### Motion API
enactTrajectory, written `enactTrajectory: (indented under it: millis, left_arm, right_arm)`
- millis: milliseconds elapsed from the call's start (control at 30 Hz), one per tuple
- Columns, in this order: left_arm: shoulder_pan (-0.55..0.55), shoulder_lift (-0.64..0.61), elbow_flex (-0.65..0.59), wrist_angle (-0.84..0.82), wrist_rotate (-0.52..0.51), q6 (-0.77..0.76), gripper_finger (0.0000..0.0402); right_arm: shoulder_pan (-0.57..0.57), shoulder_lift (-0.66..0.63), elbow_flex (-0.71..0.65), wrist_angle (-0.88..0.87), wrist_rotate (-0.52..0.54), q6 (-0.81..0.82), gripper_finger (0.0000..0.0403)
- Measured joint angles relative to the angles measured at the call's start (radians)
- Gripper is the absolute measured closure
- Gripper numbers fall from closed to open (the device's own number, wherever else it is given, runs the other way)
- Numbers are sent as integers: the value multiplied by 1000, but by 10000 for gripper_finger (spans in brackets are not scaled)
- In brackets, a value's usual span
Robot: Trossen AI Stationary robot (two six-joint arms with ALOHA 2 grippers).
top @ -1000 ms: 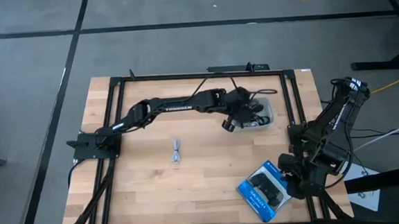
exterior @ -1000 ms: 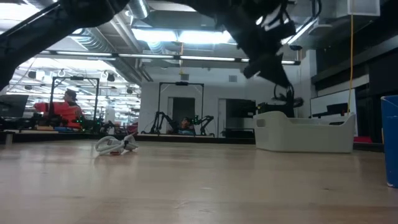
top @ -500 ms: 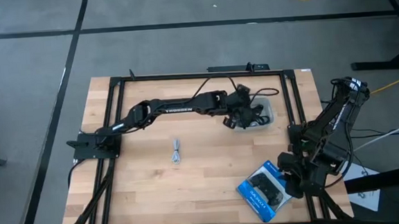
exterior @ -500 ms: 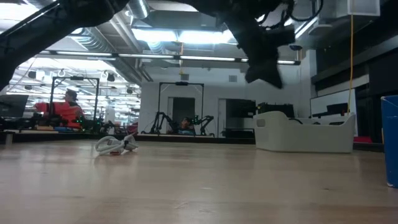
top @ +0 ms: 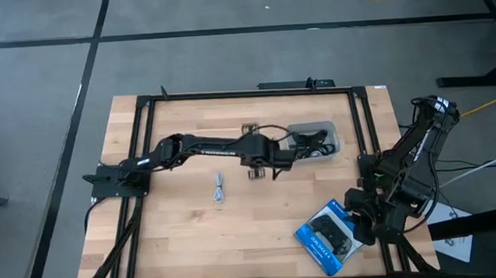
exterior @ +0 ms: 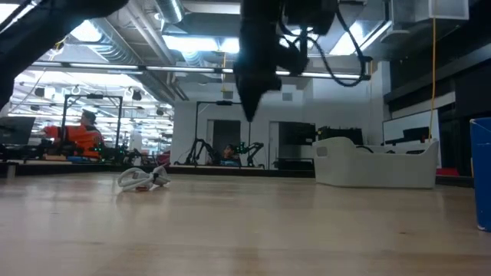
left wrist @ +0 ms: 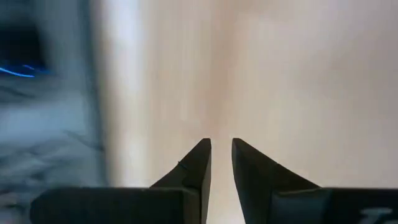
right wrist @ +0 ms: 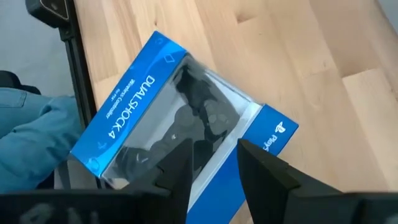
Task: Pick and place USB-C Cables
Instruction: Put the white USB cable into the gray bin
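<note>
A whitish-grey coiled cable (top: 220,189) lies flat on the wood left of centre; the low view shows this cable (exterior: 143,179) too. Black cables (top: 313,138) lie coiled in the translucent grey tray (top: 334,142). My left gripper (top: 265,165) hangs between the tray and the whitish cable, pointing down, well above the table (exterior: 249,107). In the left wrist view it (left wrist: 221,145) is open by a narrow gap with bare wood between the fingers. My right gripper (right wrist: 211,149) is open above the blue-and-black box (right wrist: 180,134).
The blue-and-black box (top: 327,236) lies near the table's right near corner, under the folded right arm. The tray (exterior: 376,164) stands toward the far right. A black metal frame (top: 144,137) runs around the table. Bare wood (top: 194,237) spreads across the near left.
My left gripper has swung from above the tray toward the table's left, ending between the tray and the whitish-grey cable, and has tipped to point more steeply down. The whitish cable, the tray and the box have kept their places.
</note>
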Motion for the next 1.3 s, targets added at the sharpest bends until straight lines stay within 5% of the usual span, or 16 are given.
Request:
enactTrajectory:
  millis: [67,300,600,933,1033,1167,1300]
  left_arm:
    - [-17,-24,-31,-8,106,-60,343]
    - [-23,-92,-216,-31,175,-156,343]
    - [-29,-301,-675,36,377,-292,343]
    - [-113,-715,-1224,743,473,-347,360]
    - [-101,-778,-1358,841,513,-514,366]
    - [-85,-802,-1412,965,525,-744,375]
    - [-87,-803,-1388,1026,466,-779,378]
  right_arm:
    - [0,6,0,1,13,-1,274]
    - [1,50,0,11,20,-1,274]
    - [3,102,0,18,-14,1,274]
    - [3,114,0,26,-13,2,274]
    - [3,114,0,36,-13,2,274]
    - [3,113,0,48,-13,2,274]
    - [3,113,0,52,-6,2,274]
